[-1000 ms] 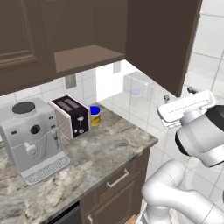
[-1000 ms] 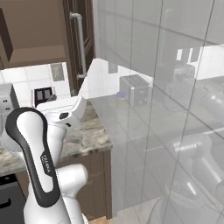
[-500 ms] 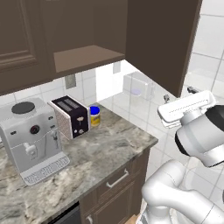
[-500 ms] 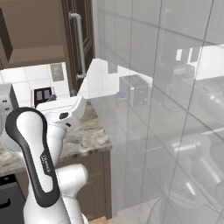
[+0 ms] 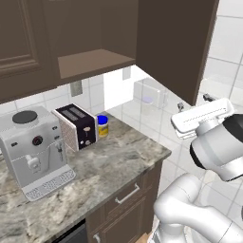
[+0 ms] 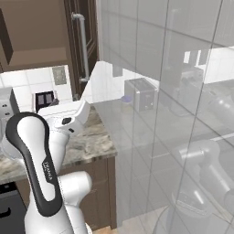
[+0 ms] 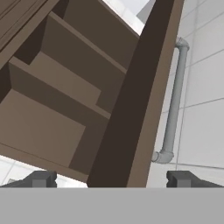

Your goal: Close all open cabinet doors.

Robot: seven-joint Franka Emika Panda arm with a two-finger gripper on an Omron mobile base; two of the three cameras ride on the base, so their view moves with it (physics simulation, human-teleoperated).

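Brown door (image 7: 140,96) hangs open, edge-on between my spread fingertips (image 7: 43,179), its long axis and handle (image 7: 174,100) running away from my gripper (image 7: 111,180), shelves to one side, so I'd push its outer face shelfward.

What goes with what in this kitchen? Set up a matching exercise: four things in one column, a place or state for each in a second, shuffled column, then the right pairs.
Things:
1. cabinet door
2. toaster
3. coffee machine
4. yellow jar

Places or states:
A. on the counter, far left, with a round dark top
B. swung open, its edge toward the gripper
C. small, beside the toaster on the side toward the tiled wall
D. dark, two slots on top, between the coffee machine and the jar

Pairs: 1-B, 2-D, 3-A, 4-C
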